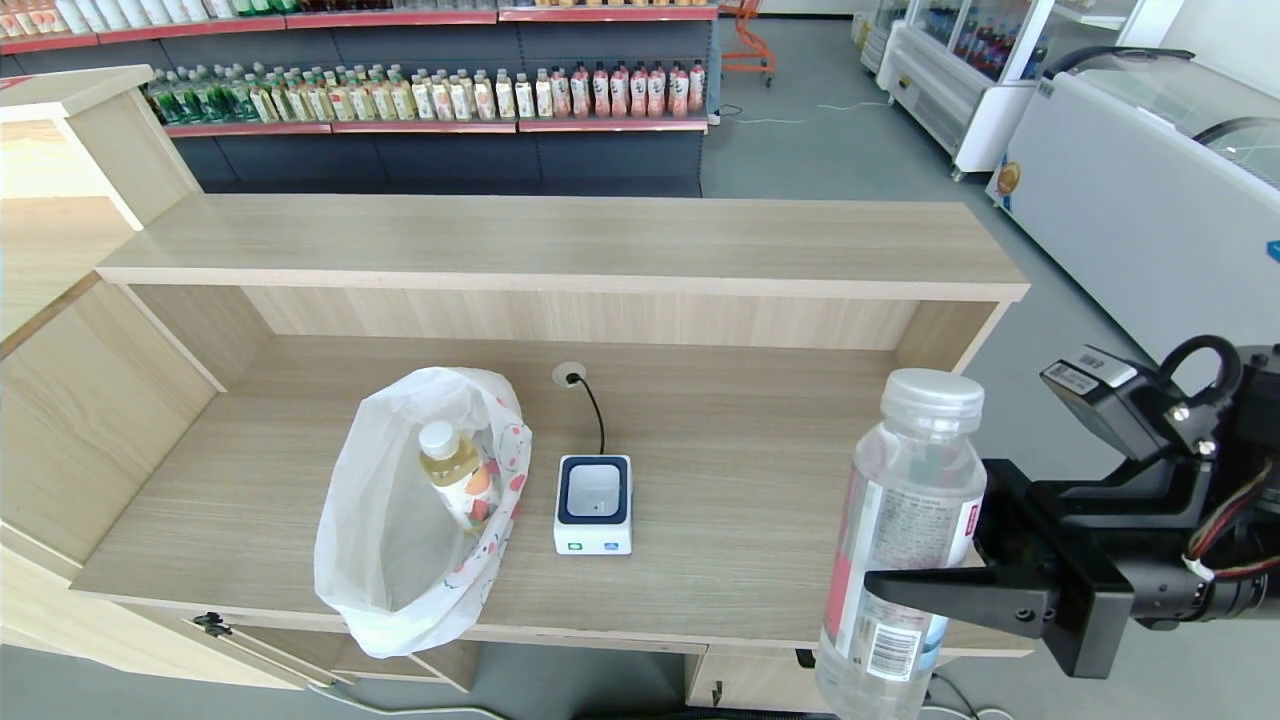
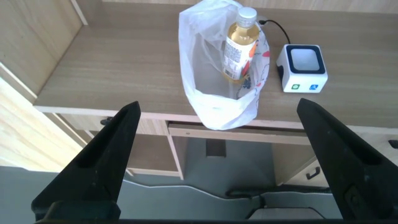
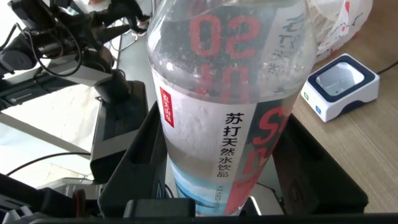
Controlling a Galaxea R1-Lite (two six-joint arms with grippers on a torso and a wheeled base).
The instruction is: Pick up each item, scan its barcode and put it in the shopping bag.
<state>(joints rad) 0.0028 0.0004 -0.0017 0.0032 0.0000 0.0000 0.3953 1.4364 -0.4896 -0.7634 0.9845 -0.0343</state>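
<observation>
A clear plastic water bottle (image 1: 905,560) is gripped upright by the right gripper (image 1: 935,585), whose black fingers are closed on the lower half of its body. The bottle is held in the air at about 4 o'clock from the barcode scanner (image 1: 593,503), over the front right corner of the tabletop (image 1: 740,470). It has a translucent cap and a colourless fill. Its label is white with a red band down one side and pale blue low down. A barcode is seen near the label's lower end, turned toward the head camera. In the right wrist view the bottle (image 3: 230,112) is seen close up, with large red figures on the label and small bubbles inside the wall.

The white scanner with a dark-framed window lies flat on the tabletop, and its black cable (image 1: 592,405) is led off toward 12 o'clock. At 9 o'clock, just beside the scanner, a white shopping bag (image 1: 400,540) with a red print stands open. Inside it a yellowish tea bottle (image 1: 455,480) with a white cap is leaned.

The left gripper (image 2: 214,180) is held open with nothing between its fingers, in front of the tabletop's edge.
</observation>
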